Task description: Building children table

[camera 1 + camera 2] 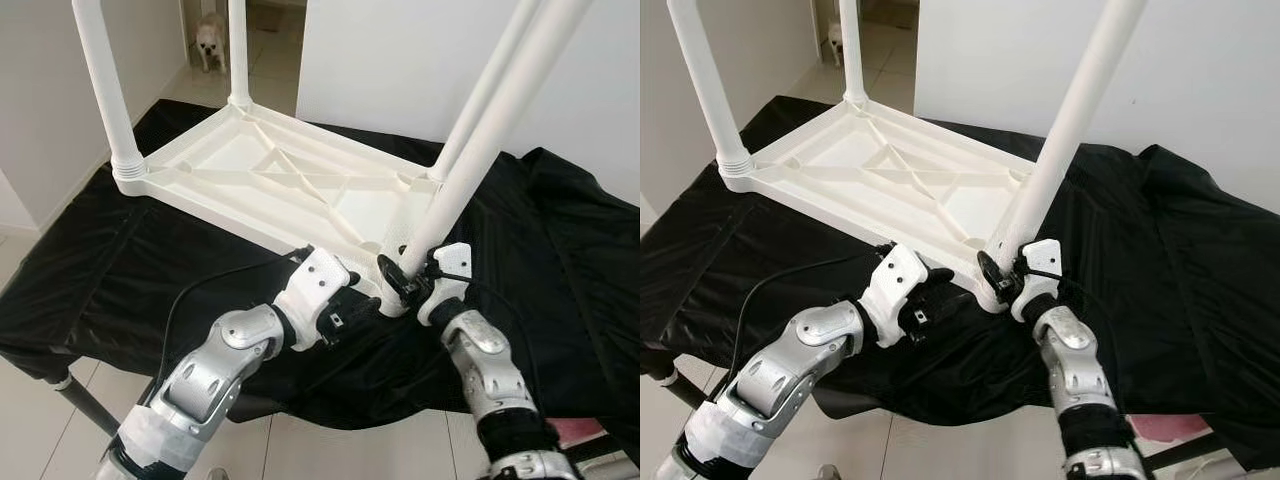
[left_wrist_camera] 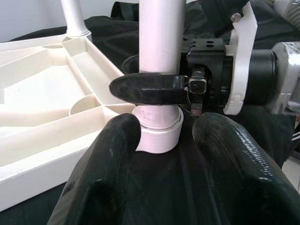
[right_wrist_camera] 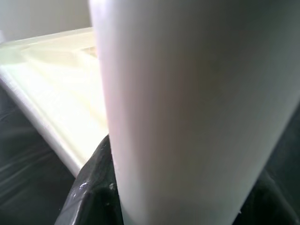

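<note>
A white plastic child's table (image 1: pixel 260 170) lies upside down on a black cloth. Legs stand in its far-left (image 1: pixel 105 90), far (image 1: pixel 238 50) and back-right (image 1: pixel 480 100) corners. A fourth leg (image 1: pixel 480 160) stands tilted in the near corner socket (image 2: pixel 157 133). My right gripper (image 1: pixel 400 275) is shut on this leg just above the socket, and one finger (image 2: pixel 145 89) wraps its front. The leg (image 3: pixel 187 108) looms large in the right wrist view. My left gripper (image 1: pixel 365 300) is open at the same corner, its fingertips (image 2: pixel 122 136) flanking the socket collar.
The black cloth (image 1: pixel 560 250) covers a work table and drapes over its near edge. A white wall (image 1: pixel 400 60) stands behind. A small dog (image 1: pixel 210 40) stands in the doorway at the far left. Tiled floor (image 1: pixel 30 400) lies below on the left.
</note>
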Robot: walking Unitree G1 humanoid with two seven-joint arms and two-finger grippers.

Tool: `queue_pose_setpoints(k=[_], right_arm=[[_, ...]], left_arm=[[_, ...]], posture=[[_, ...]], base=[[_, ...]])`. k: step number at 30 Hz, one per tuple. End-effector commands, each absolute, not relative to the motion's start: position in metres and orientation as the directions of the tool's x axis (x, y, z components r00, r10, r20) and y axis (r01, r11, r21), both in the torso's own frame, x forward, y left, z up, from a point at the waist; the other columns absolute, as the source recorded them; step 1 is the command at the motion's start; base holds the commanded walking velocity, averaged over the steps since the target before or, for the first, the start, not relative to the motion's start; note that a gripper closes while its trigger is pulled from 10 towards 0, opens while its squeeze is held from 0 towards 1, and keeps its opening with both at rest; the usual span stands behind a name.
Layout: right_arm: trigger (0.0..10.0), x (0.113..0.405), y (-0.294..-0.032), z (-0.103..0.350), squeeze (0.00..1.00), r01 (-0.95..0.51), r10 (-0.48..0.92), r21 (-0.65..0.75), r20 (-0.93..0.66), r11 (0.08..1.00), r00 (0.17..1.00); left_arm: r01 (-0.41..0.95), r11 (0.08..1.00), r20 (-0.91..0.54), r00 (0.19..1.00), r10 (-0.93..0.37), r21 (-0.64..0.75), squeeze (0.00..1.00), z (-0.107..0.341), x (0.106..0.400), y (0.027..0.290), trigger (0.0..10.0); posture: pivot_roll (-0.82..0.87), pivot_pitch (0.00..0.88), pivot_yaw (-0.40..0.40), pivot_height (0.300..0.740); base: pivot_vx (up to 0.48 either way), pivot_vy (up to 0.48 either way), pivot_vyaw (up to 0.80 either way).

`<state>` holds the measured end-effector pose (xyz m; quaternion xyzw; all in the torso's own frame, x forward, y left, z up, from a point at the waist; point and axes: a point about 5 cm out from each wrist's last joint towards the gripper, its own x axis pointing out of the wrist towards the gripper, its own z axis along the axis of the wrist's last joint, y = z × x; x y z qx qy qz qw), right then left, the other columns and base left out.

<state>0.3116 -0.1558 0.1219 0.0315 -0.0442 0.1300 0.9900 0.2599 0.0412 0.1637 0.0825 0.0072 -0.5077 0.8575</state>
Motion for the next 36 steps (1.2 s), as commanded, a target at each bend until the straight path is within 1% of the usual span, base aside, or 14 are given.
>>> queue_pose_setpoints(k=[1,2,5,7,8,10,11,16,24,25,27,28,31,36], right_arm=[[10.0,0.31,-0.166,0.118,0.0,-0.131,0.126,0.084,0.055,0.988,0.99],[10.0,0.308,-0.163,0.117,0.0,-0.094,0.09,0.088,0.046,0.992,0.995],[10.0,0.303,-0.156,0.116,0.0,-0.045,0.042,0.099,0.032,0.994,0.999],[10.0,0.296,-0.15,0.115,0.0,0.033,-0.035,0.104,0.017,0.994,0.999],[10.0,0.296,-0.15,0.115,0.0,0.033,-0.035,0.104,0.017,0.994,0.999],[10.0,0.286,-0.146,0.115,0.0,0.169,-0.171,0.113,0.01,0.979,0.985],[10.0,0.284,-0.144,0.115,0.0,0.188,-0.19,0.122,0.003,0.974,0.982],[10.0,0.283,-0.145,0.114,0.0,0.203,-0.2,0.122,-0.033,0.972,0.979],[10.0,0.281,-0.141,0.114,0.0,0.203,-0.2,0.119,-0.042,0.972,0.979],[10.0,0.281,-0.14,0.116,0.43,0.197,-0.193,0.122,-0.037,0.973,0.98],[10.0,0.281,-0.139,0.117,0.43,0.193,-0.19,0.123,-0.033,0.974,0.981],[10.0,0.281,-0.138,0.119,1.0,0.182,-0.181,0.143,-0.021,0.973,0.983],[10.0,0.283,-0.141,0.126,1.0,0.18,-0.185,0.153,0.021,0.972,0.983],[10.0,0.285,-0.142,0.127,1.0,0.144,-0.149,0.135,0.031,0.98,0.988]], left_arm=[[0.892,0.432,-0.098,0.446,-0.89,0.13,0.0,0.163,0.259,0.04,10.0],[0.892,0.433,-0.098,0.446,-0.89,0.131,0.0,0.163,0.259,0.04,10.0],[0.891,0.434,-0.098,0.448,-0.889,0.131,0.0,0.163,0.26,0.04,10.0],[0.89,0.437,-0.098,0.45,-0.888,0.13,0.0,0.163,0.259,0.04,10.0],[0.89,0.437,-0.098,0.45,-0.888,0.13,0.0,0.163,0.259,0.04,10.0],[0.89,0.438,-0.098,0.451,-0.887,0.129,0.0,0.163,0.259,0.041,10.0],[0.89,0.438,-0.099,0.451,-0.887,0.129,0.0,0.163,0.259,0.041,10.0],[0.891,0.436,-0.102,0.449,-0.888,0.13,0.0,0.163,0.259,0.041,10.0],[0.891,0.434,-0.103,0.448,-0.888,0.134,0.0,0.163,0.259,0.041,10.0],[0.891,0.434,-0.104,0.448,-0.888,0.135,0.0,0.163,0.26,0.042,10.0],[0.891,0.434,-0.104,0.448,-0.888,0.135,0.0,0.163,0.26,0.042,10.0],[0.891,0.434,-0.104,0.449,-0.888,0.136,0.0,0.163,0.261,0.042,10.0],[0.888,0.439,-0.101,0.453,-0.886,0.137,0.0,0.164,0.261,0.042,10.0],[0.887,0.441,-0.099,0.455,-0.885,0.137,0.0,0.164,0.261,0.041,10.0]], posture=[[0.04,0.0,-0.105,0.74],[0.04,0.0,-0.108,0.74],[0.04,0.0,-0.108,0.74],[0.05,0.0,-0.113,0.74],[0.05,0.0,-0.113,0.74],[0.05,0.0,-0.114,0.74],[0.05,0.0,-0.114,0.74],[0.05,0.0,-0.112,0.74],[0.05,0.0,-0.106,0.74],[0.05,0.0,-0.108,0.74],[0.05,0.0,-0.108,0.74],[0.05,0.0,-0.11,0.74],[0.05,0.0,-0.112,0.74],[0.05,0.0,-0.115,0.74]], base=[[0.0,0.0,0.0],[0.0,0.0,0.0],[0.0,0.0,0.0],[0.0,0.0,0.0],[0.0,0.0,0.0],[0.0,0.0,0.0],[0.0,0.0,0.0],[0.0,0.0,0.0],[0.0,0.0,0.0],[0.0,0.0,0.0],[0.0,0.0,0.0],[0.0,0.0,0.0],[0.0,0.0,0.0],[0.0,0.0,0.0]])
